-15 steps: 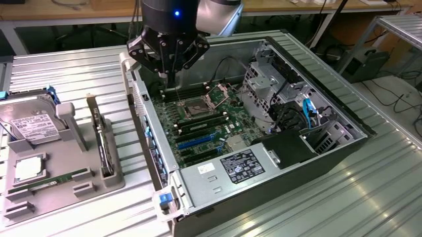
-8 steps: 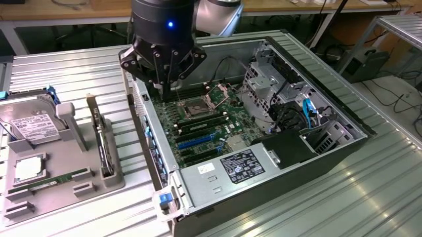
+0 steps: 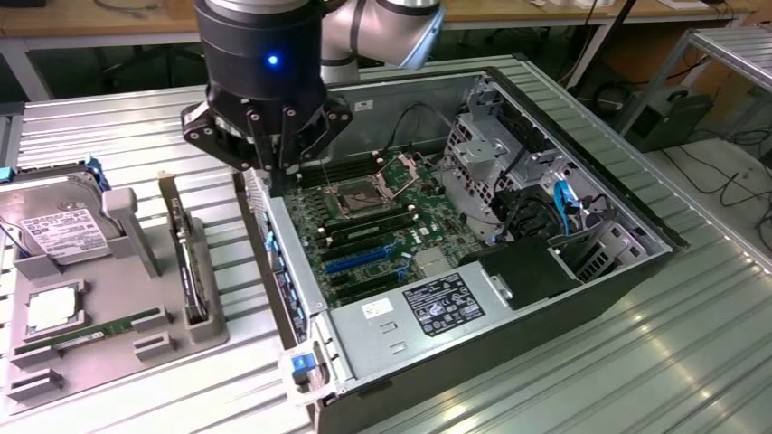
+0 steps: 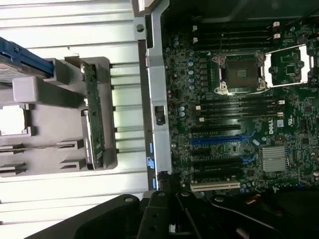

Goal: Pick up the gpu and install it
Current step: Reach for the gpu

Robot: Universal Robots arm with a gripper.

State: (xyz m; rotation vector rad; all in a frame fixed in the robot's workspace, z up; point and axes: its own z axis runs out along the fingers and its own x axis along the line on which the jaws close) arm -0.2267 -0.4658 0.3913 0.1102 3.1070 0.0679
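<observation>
Over the rear wall of the open computer case (image 3: 483, 271), your gripper (image 3: 280, 181) hangs with its fingers drawn together and nothing between them. The gpu (image 3: 187, 262) has not been picked up. It stands on edge in a slot of the grey holder (image 3: 211, 330), at about seven o'clock from the gripper in the exterior view, apart from it and outside the case. The wrist view shows the same card (image 4: 93, 119) as a thin green strip in its slot, with bare table ribs between the holder and the case wall.

The step in hand reads as the reach for the card, and fingers pressed together cannot straddle it, so part them before you descend. Line the fingers across the board's thin edge, not along it, and come straight down. A slanted approach would likely lever the card against the holder's walls. Grip bare board, clear of the fan if you can manage it. Keep away from the hard drive (image 3: 61, 226) at about nine o'clock from the card.
</observation>
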